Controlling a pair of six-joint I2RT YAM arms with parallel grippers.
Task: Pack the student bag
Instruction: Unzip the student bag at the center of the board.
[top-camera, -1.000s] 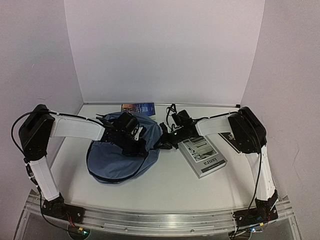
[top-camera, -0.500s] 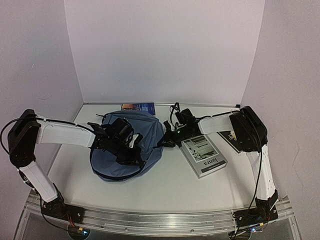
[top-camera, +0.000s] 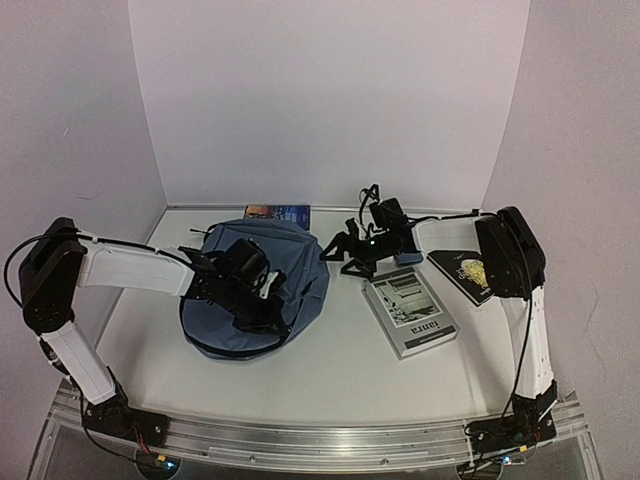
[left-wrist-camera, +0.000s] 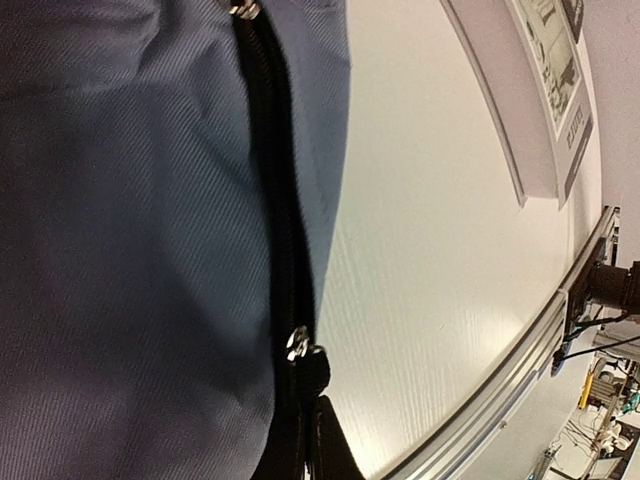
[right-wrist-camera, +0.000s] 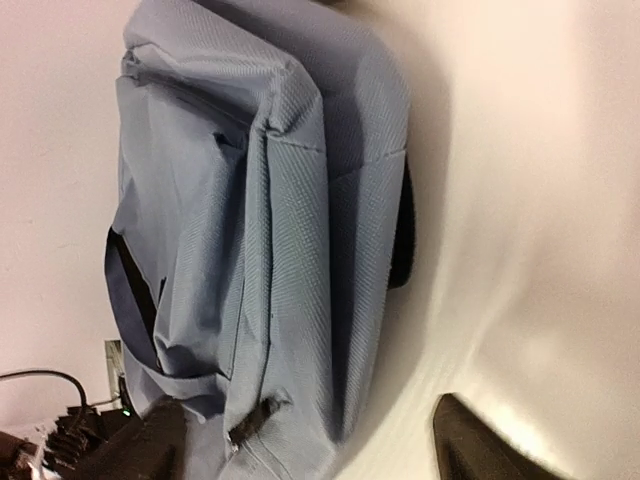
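The right gripper (top-camera: 345, 252) has let go of the right edge of the student bag (top-camera: 292, 272) and has drawn back toward the far right. It now hangs right at the bag's right edge, with no gap between. In the right wrist view its fingers (right-wrist-camera: 150, 445) stand wide apart with the bag's edge between them.

The left gripper (top-camera: 248, 290) stays low at the front right edge of the bag. Whether it is pinching fabric or only pressing cannot be told: the left wrist view shows its closed fingertips at the pull of a dark zipper (left-wrist-camera: 270, 200).

The bag lies left of centre on the worktop and now sits a little rounder and farther back. A blue book (top-camera: 280, 213) shows just beyond it. The grey book (top-camera: 412, 312) and the dark book (top-camera: 465, 272) lie to its right, both still outside.

Nothing is packed yet. The freed right arm is probably about to take hold of the bag's edge again.
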